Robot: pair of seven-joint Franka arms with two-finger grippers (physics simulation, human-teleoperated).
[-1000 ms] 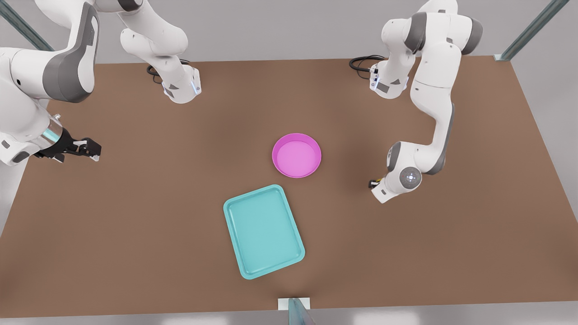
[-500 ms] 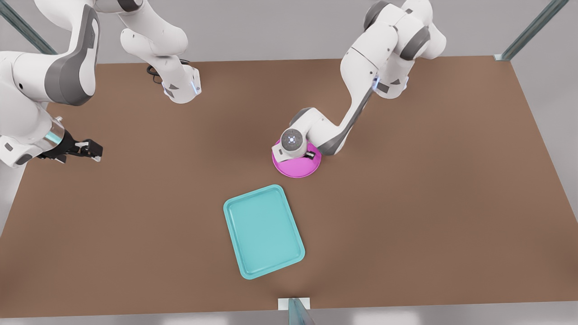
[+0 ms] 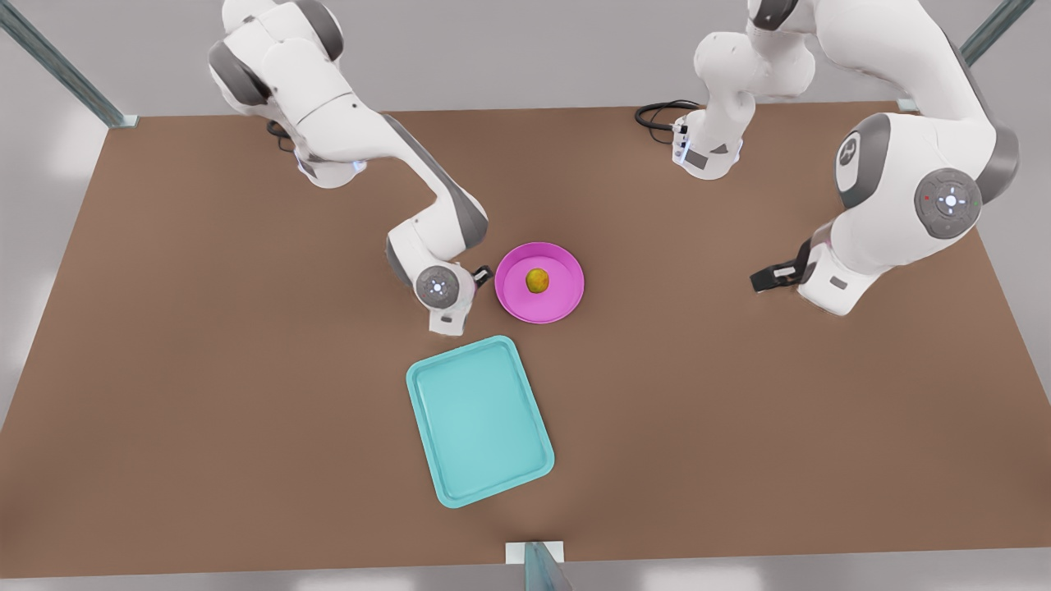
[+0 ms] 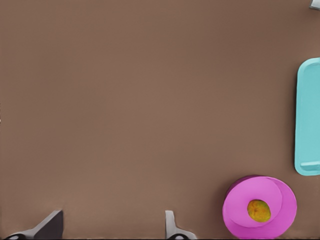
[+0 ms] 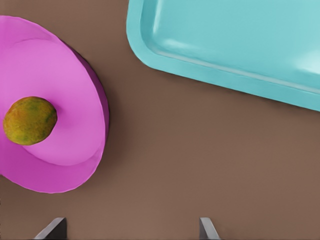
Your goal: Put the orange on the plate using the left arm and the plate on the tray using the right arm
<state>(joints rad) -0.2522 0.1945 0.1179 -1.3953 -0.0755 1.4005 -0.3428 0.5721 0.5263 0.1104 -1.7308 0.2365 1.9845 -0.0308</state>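
Nearest the front view's camera lay the tray [image 3: 479, 420], a smooth, light teal rectangle with rounded corners and a shallow raised rim, set slightly askew on the matte brown table [image 3: 246, 410] and holding nothing. Just beyond its far corner, close but apart from it, sat the plate [image 3: 560, 300], a round, glossy pink-magenta dish with a low upturned rim, resting flat on the table. The orange [image 3: 537, 281] sat near the plate's middle, a small, bumpy, yellow-orange ball with greenish patches, far smaller than the dish. The right gripper [image 5: 129, 231] hung just beside the plate on the front view's left, at the end of a glossy white arm [image 3: 439, 287] with grey joints that bent down low there. Its two dark, wedge-shaped fingertips [image 5: 52, 227] stood wide apart over bare table, gripping nothing, with the plate's edge and the tray's rim both close by. The left gripper [image 4: 112, 231] waited well apart from the plate on the front view's right, beneath a bulky white arm [image 3: 837, 263]. Its fingers [image 4: 172, 227] were likewise spread and empty over plain brown surface. Farthest back, a loop of black cable [image 3: 657, 111] lay by that arm's base.
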